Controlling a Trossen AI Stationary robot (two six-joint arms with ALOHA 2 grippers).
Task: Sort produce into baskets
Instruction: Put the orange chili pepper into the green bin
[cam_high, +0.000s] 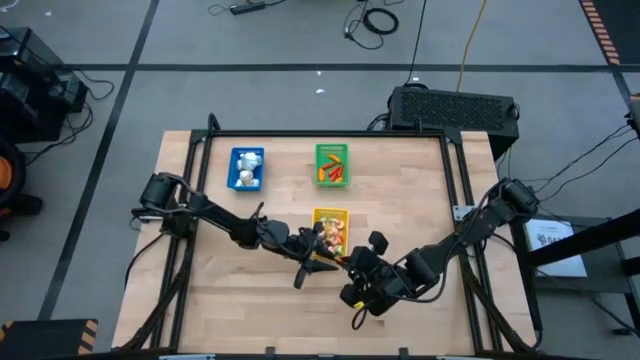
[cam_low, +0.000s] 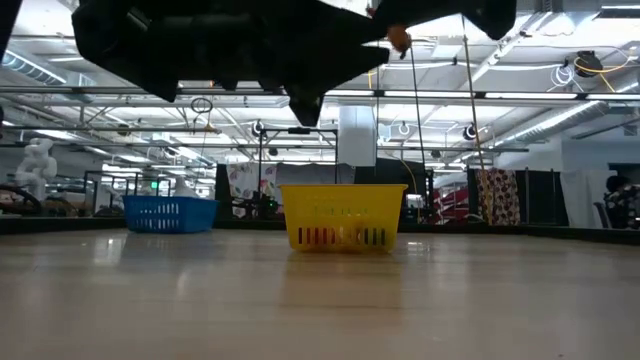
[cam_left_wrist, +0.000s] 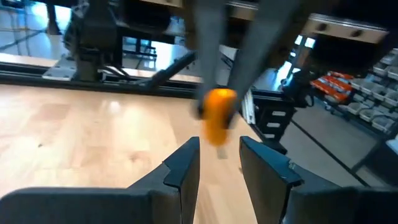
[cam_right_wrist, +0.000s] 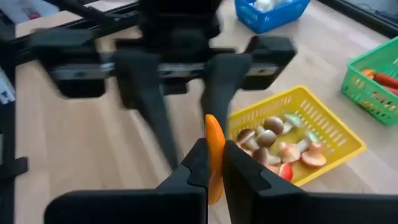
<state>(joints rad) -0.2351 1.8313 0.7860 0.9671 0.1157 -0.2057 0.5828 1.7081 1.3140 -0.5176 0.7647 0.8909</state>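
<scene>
Baskets come to three, counted left to right: a blue basket far left with white bulbs in it, a yellow basket in the middle nearer the arms holding mushroom-like pieces, and a green basket far of that with orange-red sticks. Two arms meet just near of the yellow one. The left gripper reaches in from the left with its fingers apart and nothing between them, pointed at the orange carrot piece, which hangs just beyond its tips. The right gripper comes from the right and has its fingers pinched on that one piece, holding it upright and lifted clear of the table (in the level view it shows high above the wood). That pose looks like a hand-over, the piece offered end-on so the other fingers can close round it; I judge it bound for the green basket, where like pieces lie.
</scene>
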